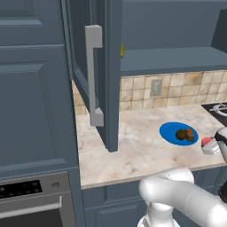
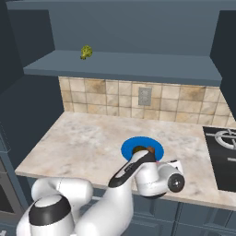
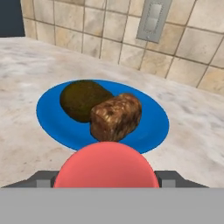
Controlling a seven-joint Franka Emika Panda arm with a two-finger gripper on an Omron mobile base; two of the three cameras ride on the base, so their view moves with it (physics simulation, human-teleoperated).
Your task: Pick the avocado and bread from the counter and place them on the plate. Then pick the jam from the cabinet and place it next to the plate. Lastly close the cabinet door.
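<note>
The tool (image 1: 212, 146) grasps the jam (image 1: 206, 142) between its fingers, low over the surface (image 1: 133, 146) near its front edge, just beside the plate (image 1: 170, 133). The avocado (image 3: 81, 99) and bread (image 3: 116, 116) lie touching on the plate. The cabinet door (image 1: 95, 75) stands open, and a small yellow-green thing (image 2: 86, 52) sits on the cabinet (image 2: 138, 64) shelf.

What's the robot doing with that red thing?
The robot's claw is holding the red jam jar low over the counter, right beside the blue plate. The avocado and the bread already sit on the plate, touching each other. The cabinet door stands open. A small yellow-green thing sits on the cabinet shelf.
</note>
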